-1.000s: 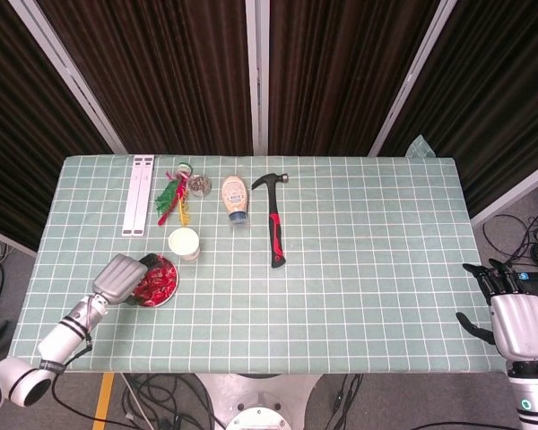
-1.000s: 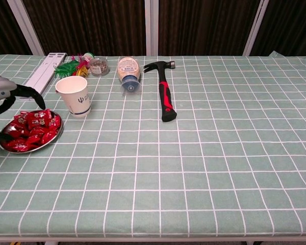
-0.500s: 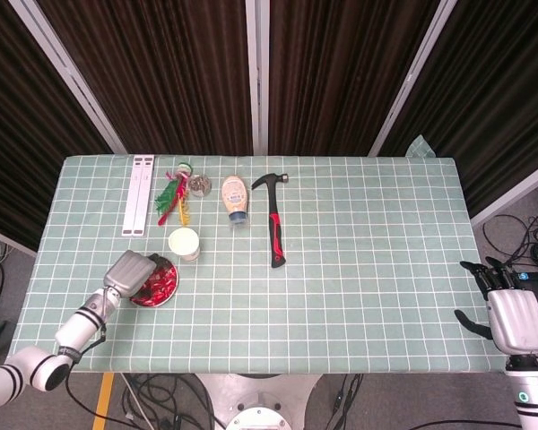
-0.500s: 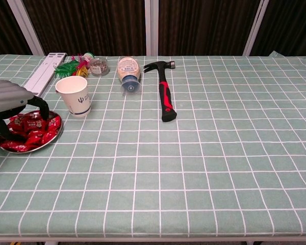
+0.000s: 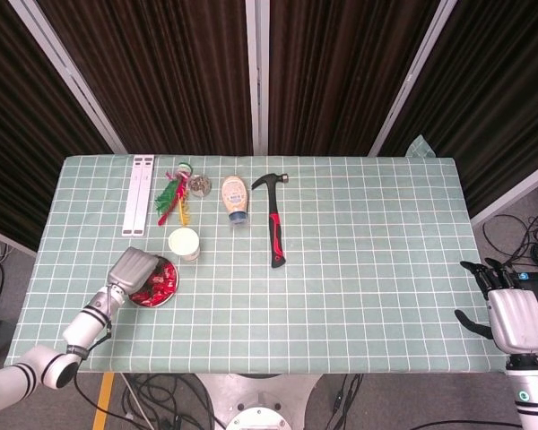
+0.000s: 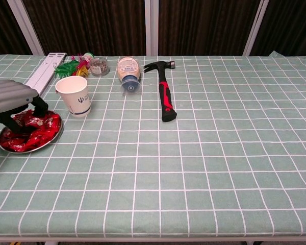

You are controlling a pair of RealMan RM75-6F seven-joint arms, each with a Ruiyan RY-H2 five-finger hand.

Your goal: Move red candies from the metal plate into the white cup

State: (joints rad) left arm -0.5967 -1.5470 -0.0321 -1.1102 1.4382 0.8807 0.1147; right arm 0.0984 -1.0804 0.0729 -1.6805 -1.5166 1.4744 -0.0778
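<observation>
The metal plate lies near the table's front left and is heaped with red candies. Just behind it stands the white cup, upright. My left hand hovers over the plate's left half with its fingers curled down into the candy pile; the pile hides whether they pinch a candy. My right hand hangs off the table's right edge, fingers apart and holding nothing, and shows only in the head view.
At the back left lie a white bar, a red and green bundle and a small jar. A sauce bottle lies on its side. A red-handled hammer rests right of the cup.
My left hand has moved right over the plate and lowered, its fingers now down in the candies. The right hand has barely moved.
</observation>
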